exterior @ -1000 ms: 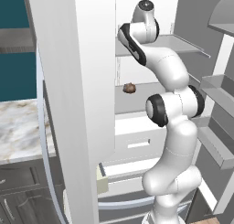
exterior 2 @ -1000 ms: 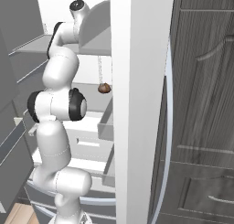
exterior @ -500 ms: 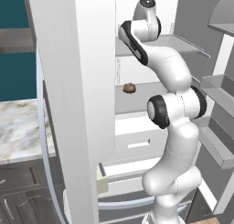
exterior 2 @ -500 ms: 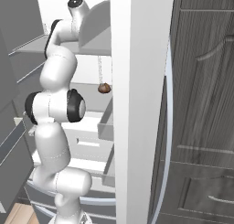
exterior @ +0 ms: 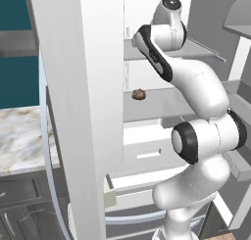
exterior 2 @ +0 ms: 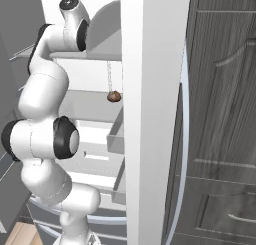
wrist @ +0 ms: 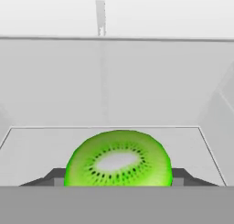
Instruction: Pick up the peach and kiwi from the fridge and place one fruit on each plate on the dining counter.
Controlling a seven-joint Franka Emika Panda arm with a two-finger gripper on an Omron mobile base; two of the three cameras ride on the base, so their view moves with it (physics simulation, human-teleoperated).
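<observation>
Operator: Gripper, what do you see?

Observer: Its dark tips now sit against both sides of the bright green cut-faced kiwi, up off the grey upper shelf of the white-walled fridge; you look to have it clamped. Next, carry it out.

Operator: Anything else?

Observer: 1 brown lumpy item rests a shelf lower.

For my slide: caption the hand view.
Gripper closed around the kiwi, lifted off a fridge shelf.

1 kiwi, betw. the gripper tips. 1 brown lumpy item, a shelf below it. 1 fridge, 2 white drawers.
</observation>
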